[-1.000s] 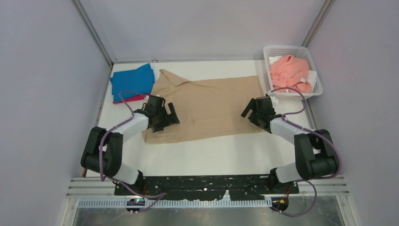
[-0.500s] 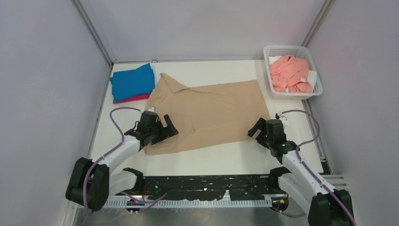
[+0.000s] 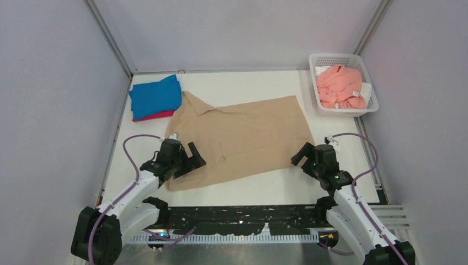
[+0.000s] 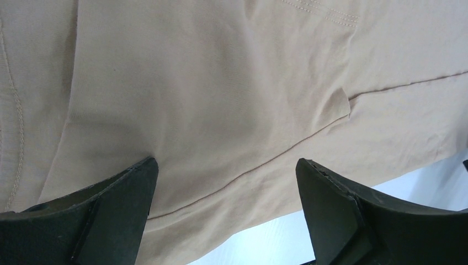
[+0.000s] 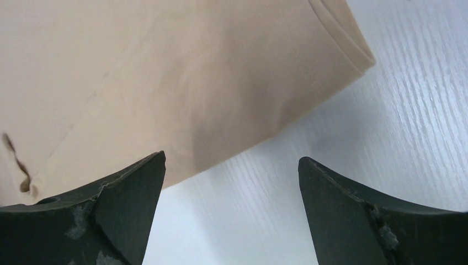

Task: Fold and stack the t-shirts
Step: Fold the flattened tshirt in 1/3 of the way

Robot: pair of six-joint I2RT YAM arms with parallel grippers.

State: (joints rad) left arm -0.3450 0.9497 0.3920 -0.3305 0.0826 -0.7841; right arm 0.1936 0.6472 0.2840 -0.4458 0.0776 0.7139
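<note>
**Top external view: tan-beige t-shirt drawn toward the near edge, ready for its first fold**

Over the last 1.0 s both arms have pulled back toward their bases. The tan-beige t-shirt (image 3: 243, 138) has slid with them across the white table (image 3: 248, 80). It now lies nearer the arms, spread almost flat, with one flap turned over at its far-left corner.

The left gripper (image 3: 190, 160) sits over the shirt's near-left part. The right gripper (image 3: 301, 157) sits at its near-right corner. In the left wrist view the fingers (image 4: 99, 210) stand wide apart above smooth cloth (image 4: 221, 83) and nothing is pinched. In the right wrist view the fingers (image 5: 353, 221) are equally spread, framing the hemmed corner (image 5: 165, 72) and bare tabletop (image 5: 386, 110).

The repositioning drag looks complete, so the likely next step is to grip the near edge at both corners for fold 1.

Two shirts are already stacked at the far left, the bright blue t-shirt (image 3: 156, 96) over the magenta-red t-shirt (image 3: 152, 116). The salmon pink t-shirt (image 3: 340, 85) waits crumpled in the white mesh basket (image 3: 336, 56). The task appears roughly half done.
</note>
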